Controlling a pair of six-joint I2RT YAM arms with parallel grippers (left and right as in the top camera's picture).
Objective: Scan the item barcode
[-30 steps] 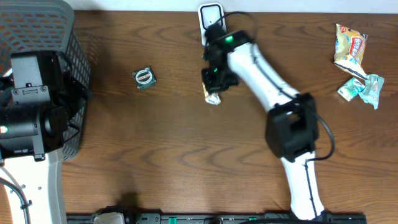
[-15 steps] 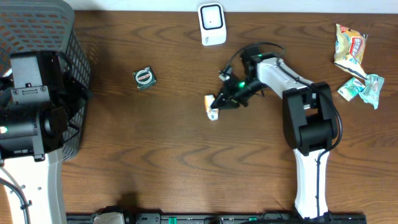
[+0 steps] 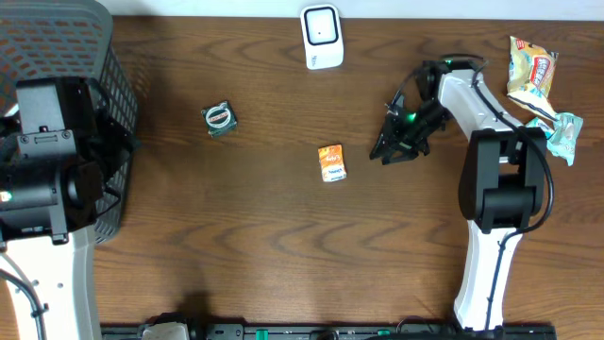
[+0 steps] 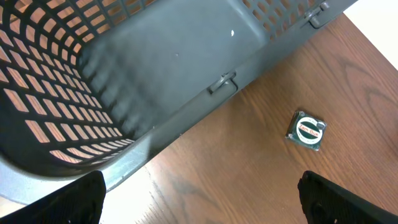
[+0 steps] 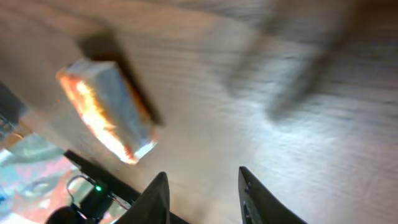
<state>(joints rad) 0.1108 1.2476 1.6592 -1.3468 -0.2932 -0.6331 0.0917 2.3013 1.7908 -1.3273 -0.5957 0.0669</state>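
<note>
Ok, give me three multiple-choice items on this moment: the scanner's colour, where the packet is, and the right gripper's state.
1. Scanner colour? A black; B orange; C white.
2. Where is the packet? A on top of the scanner; B on the table, apart from the right gripper; C between the right gripper's fingers.
3. Right gripper? A open, empty; B shut on the packet; C shut, empty.

Answers: C, its casing is white. B, the packet lies flat on bare wood with a gap to the gripper. A, the wrist view shows the fingers apart with nothing between them.
</note>
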